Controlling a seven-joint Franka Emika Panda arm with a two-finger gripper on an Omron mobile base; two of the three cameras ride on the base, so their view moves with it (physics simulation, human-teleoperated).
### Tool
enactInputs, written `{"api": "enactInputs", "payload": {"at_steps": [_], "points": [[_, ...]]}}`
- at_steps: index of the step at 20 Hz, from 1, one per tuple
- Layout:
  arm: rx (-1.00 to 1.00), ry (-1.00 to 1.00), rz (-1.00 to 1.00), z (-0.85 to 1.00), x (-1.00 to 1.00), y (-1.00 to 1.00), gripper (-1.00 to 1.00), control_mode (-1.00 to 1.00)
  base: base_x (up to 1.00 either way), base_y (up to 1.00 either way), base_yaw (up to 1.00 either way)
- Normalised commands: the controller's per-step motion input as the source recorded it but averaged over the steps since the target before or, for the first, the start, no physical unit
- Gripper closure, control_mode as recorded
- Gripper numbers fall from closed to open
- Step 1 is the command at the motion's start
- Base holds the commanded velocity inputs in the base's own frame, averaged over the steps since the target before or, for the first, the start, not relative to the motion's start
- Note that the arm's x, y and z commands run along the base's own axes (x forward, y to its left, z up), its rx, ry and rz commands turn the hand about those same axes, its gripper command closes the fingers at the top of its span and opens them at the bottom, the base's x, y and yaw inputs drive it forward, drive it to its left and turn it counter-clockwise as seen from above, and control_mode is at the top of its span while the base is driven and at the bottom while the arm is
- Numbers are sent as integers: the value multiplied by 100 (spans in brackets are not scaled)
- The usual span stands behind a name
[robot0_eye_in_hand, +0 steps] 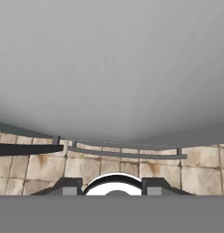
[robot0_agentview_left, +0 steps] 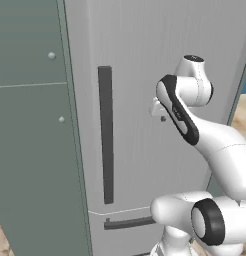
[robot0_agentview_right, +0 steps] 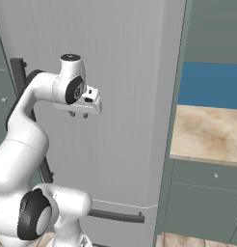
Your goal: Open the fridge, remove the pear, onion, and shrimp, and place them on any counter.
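The fridge (robot0_agentview_left: pixel 145 60) stands shut, its brushed-metal door (robot0_agentview_right: pixel 130 96) close in front of me. The long dark bar handle (robot0_agentview_left: pixel 106 135) runs down the door's left side, left of my hand. My gripper (robot0_agentview_right: pixel 78 115) hangs in front of the door, pointing down, open with nothing between its fingers. In the hand view the gripper (robot0_eye_in_hand: pixel 112 185) looks down along the door (robot0_eye_in_hand: pixel 112 68) to the drawer handle (robot0_eye_in_hand: pixel 127 154). The pear, onion and shrimp are hidden behind the shut door. A tan-topped counter (robot0_agentview_right: pixel 207 132) lies right of the fridge.
A grey-green cabinet (robot0_agentview_left: pixel 30 125) with small round knobs stands against the fridge's left side. Below the door runs the bottom drawer's dark handle (robot0_agentview_left: pixel 127 223). Blue wall (robot0_agentview_right: pixel 212 87) backs the counter. Tiled floor (robot0_eye_in_hand: pixel 36 168) lies below.
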Motion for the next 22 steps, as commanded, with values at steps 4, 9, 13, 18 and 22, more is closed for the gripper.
{"api": "enactInputs", "payload": {"at_steps": [4, 9, 13, 18, 22], "points": [[0, 0, 0, 0, 0, 0, -100, 100, 0, 0, 0], [0, 0, 0, 0, 0, 0, -100, 100, 0, 2, 0], [0, 0, 0, 0, 0, 0, -100, 100, -9, 48, 3], [0, 0, 0, 0, 0, 0, -100, 100, -25, 88, 4], [0, 0, 0, 0, 0, 0, -100, 100, -28, 68, 0]]}}
